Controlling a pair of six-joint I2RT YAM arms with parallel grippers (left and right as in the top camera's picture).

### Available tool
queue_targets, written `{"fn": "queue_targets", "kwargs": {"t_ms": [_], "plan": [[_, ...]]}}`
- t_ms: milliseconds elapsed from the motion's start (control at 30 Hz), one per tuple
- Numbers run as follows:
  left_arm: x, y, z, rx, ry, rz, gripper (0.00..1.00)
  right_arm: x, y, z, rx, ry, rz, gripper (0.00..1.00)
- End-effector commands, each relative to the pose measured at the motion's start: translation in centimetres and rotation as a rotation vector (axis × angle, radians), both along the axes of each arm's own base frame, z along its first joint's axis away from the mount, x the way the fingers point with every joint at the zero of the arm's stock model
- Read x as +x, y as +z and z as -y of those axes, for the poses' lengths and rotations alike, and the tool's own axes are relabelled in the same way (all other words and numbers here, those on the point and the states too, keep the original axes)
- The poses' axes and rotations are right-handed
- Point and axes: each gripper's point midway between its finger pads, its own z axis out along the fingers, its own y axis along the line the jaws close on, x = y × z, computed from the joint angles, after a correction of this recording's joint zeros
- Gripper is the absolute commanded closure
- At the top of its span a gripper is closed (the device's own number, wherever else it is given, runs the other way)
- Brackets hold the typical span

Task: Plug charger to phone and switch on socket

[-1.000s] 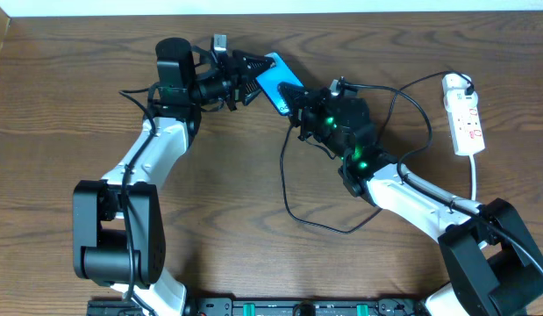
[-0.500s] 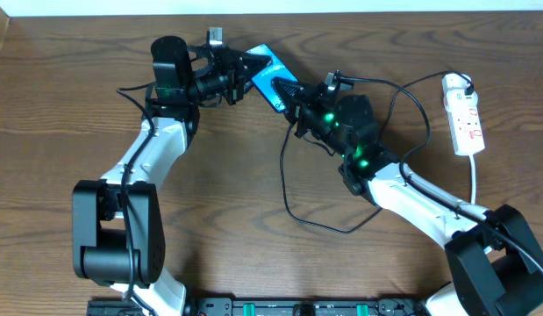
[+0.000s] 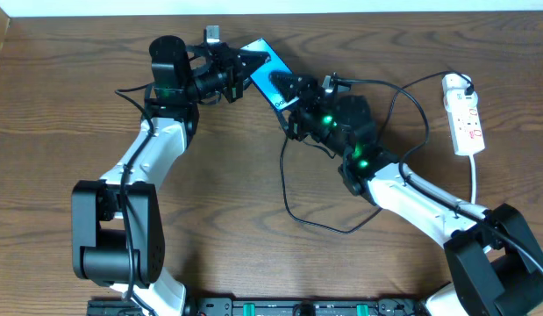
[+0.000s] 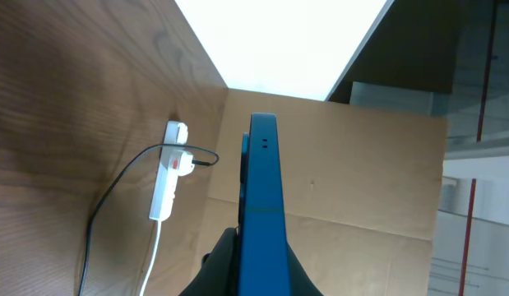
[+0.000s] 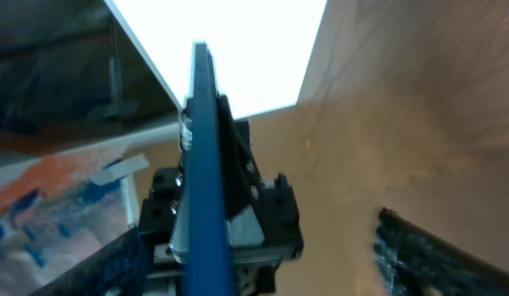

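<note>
The phone (image 3: 267, 75) is held flat above the table, between the two arms at the back. My left gripper (image 3: 246, 74) is shut on its left end; in the left wrist view the blue phone (image 4: 261, 197) stands edge-on between the closed jaws (image 4: 261, 275). My right gripper (image 3: 289, 90) is open at the phone's other end, and its fingers (image 5: 427, 255) stand wide apart either side of the phone (image 5: 206, 164). The black charger (image 3: 284, 189) loops across the table to the white socket (image 3: 464, 114), where its plug (image 3: 468, 86) sits. Its connector tip is hidden under the right gripper.
The socket (image 4: 166, 177) lies at the right of the table with its white cord (image 3: 475, 175) running toward the front. The charger's slack loop lies on the wood in front of the right arm. A white wall (image 4: 361, 181) stands behind the table.
My left gripper closed on the phone and drew it slightly up and left. My right gripper, shut a second ago, has opened at the phone's end.
</note>
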Motion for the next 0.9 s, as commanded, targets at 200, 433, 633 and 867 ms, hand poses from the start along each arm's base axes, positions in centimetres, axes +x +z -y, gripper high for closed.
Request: {"fn": "queue_targets", "kwargs": {"t_ms": [200,433,633,867], "plan": [[-0.5,1.8,-1.1,-0.106,-0.025,-0.126,0.93,3.3,-4.3,6.8,-0.234,-0.08,0.001,0.01],[-2.3,2.1,-0.3,-0.239,-0.111,-0.407,0.93,2.2,-11.0,11.3,-0.503,-0.085,-0.162,0.01],[-2.8,2.6,0.0,-0.304,-0.132,-0.54,0.93,0.6,-14.2,13.3,-0.68,-0.083,-0.243,0.01],[-2.9,3.8,-0.1,-0.304,-0.129,-0.489,0.93,-0.7,-16.2,15.0,-0.857,-0.054,-0.257,0.01]]}}
